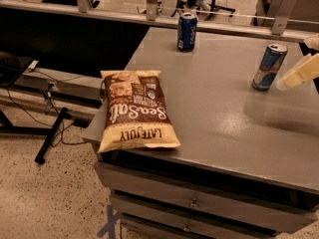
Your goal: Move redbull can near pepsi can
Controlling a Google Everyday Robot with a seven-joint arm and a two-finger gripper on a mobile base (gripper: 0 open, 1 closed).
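Camera view showed the redbull can (269,66) standing upright on the grey table (219,113), the gripper (295,63) just to its right with cream fingers spread and empty, and the pepsi can (187,31) well apart to its far left.

glossy metal redbull can (269,66) beside cream plastic pincer (299,66); table (214,113) smooth, faintly shiny.
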